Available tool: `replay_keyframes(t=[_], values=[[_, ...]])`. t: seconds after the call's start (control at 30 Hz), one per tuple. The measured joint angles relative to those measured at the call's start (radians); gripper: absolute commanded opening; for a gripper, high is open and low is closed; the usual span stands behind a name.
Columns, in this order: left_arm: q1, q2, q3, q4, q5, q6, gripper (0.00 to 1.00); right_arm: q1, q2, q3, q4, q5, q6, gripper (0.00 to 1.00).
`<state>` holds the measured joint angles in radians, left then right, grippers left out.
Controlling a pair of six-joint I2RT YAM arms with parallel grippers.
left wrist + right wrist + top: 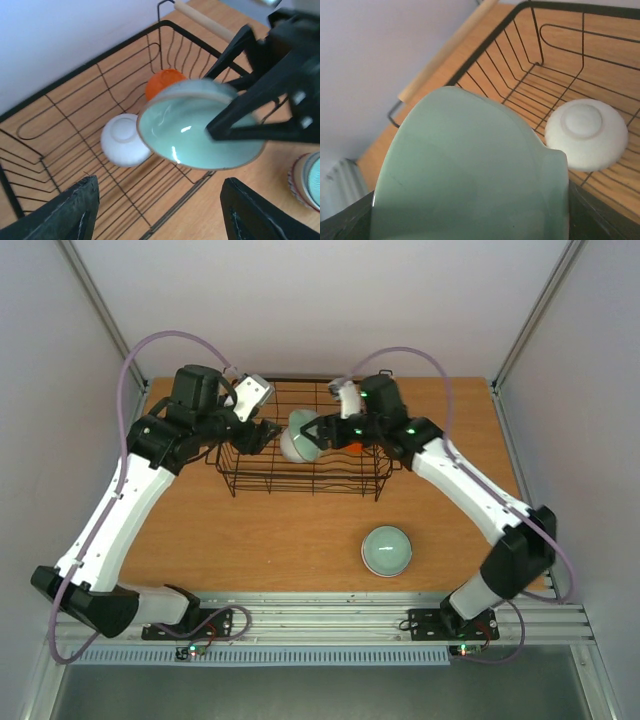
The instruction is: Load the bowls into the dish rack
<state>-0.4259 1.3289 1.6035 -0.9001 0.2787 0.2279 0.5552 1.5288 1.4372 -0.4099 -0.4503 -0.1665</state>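
Closest to the right wrist lens, the green bowl (pixel 470 175) fills the frame. The right claw (pixel 328 430) holds it by the rim, tilted on edge above the rack (pixel 300 480). The left claw (pixel 162 212) stands wide open and empty at the rack's left end, just beside the bowl.

A white bowl (pixel 124 140) lies upside down on the rack floor, and an orange bowl (pixel 162 82) sits further right. My worry is the drop: a pinch on a glazed rim could slip, and letting go this high would likely knock ceramic on ceramic. The two claws are also close, so a careless retreat by either arm might bump the bowl.

Only the left wrist view shows the right fingers biting the rim and the bowl's shiny inside. The right wrist view shows just the bowl's outside and hides the orange bowl. The top view places what looks like a stack (pixel 386 550) on the table (pixel 250 540), near and right, well apart from the rack.
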Motion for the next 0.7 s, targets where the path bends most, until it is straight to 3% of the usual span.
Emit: replay_keyframes(t=[0.33, 0.7], values=[[0.006, -0.042, -0.010, 0.001, -0.081, 0.035, 0.66, 0.185, 0.357, 0.389, -0.193, 0.333, -0.302, 0.01], [0.038, -0.066, -0.040, 0.005, -0.101, 0.042, 0.64, 0.230, 0.600, 0.476, -0.141, 0.505, -0.533, 0.01]])
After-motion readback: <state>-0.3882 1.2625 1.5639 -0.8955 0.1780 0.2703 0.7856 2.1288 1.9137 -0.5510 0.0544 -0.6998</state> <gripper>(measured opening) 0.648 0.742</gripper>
